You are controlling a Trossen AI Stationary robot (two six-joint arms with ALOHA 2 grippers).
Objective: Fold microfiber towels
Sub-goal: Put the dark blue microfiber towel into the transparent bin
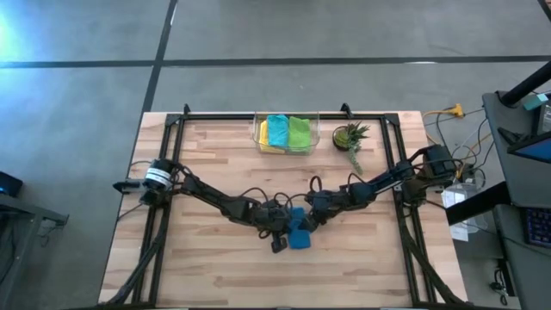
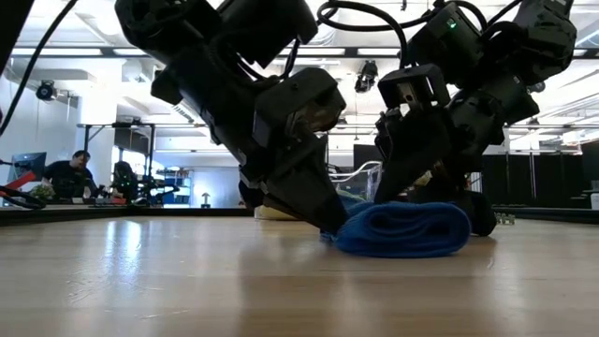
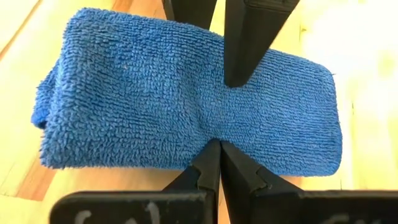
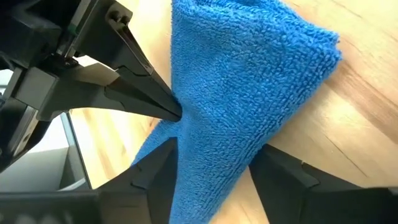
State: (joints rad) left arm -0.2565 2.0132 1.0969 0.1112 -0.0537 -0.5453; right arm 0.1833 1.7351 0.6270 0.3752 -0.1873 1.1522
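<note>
while the left gripper (image 3: 217, 144) pinches the folded blue microfiber towel (image 3: 186, 99) and the right gripper (image 4: 211, 180) straddles it, fingers apart, yellow, teal and lime towels (image 1: 284, 133) sit folded in the clear bin (image 1: 256, 138).

Left tool (image 3: 217, 146) pinched closed, right tool (image 4: 214, 162) spread, both low at mid-table

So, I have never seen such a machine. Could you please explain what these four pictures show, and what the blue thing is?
It is a robot with two dark arms at a wooden table. One picture looks down from above, one looks level along the table top, and two come from cameras on the wrists. The blue thing is a folded blue towel. The left end effector is shut, its tips pressed against the towel's edge. The right end effector has its fingers on either side of the towel. A clear box at the back holds more towels, beside a small plant.
</note>
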